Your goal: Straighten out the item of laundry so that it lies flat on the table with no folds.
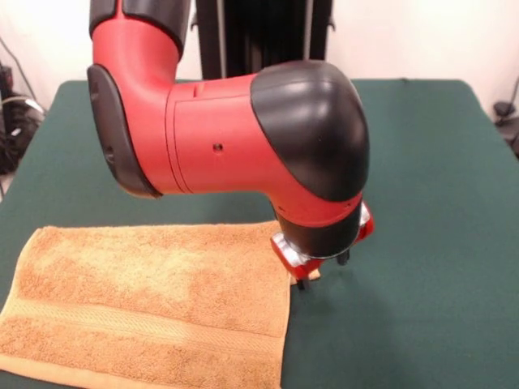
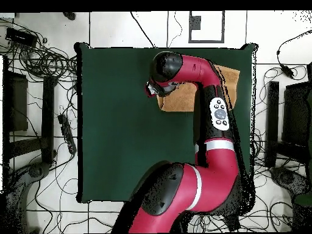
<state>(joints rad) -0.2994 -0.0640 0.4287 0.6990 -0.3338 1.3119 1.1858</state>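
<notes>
Plainly, the towel [image 1: 154, 312] is a thick orange-tan terry cloth, looped and nubbly over most of its face, with a smoother flat woven band running across it near its lower end and a paler hem along the bottom edge. It is rectangular and lies spread on the table [image 1: 422, 243], whose cover is a plain dark green cloth, matte and smooth. In the front view the towel stretches away to the left of the gripper [image 1: 322, 271] and below it, its upper right corner reaching right up to the gripper; its surface looks mostly flat, with soft shading but no sharp crease that I can make out. A small tan bit of cloth shows right at the gripper's base.

The arm [image 1: 235, 138] is glossy red plastic with rounded black caps at the joints. It comes down from above, bends at a bulky elbow and points its wrist down at a slight tilt, so the gripper leans a little at the towel's corner, low at the table. Only a red mount and two short dark tips show under the black wrist cap; they are spread apart, not closed on the cloth.

From overhead, the arm [image 2: 210, 109] crosses over the towel [image 2: 183, 97], hiding its middle, and the wrist sits at the towel's corner farthest from the table's edge.
</notes>
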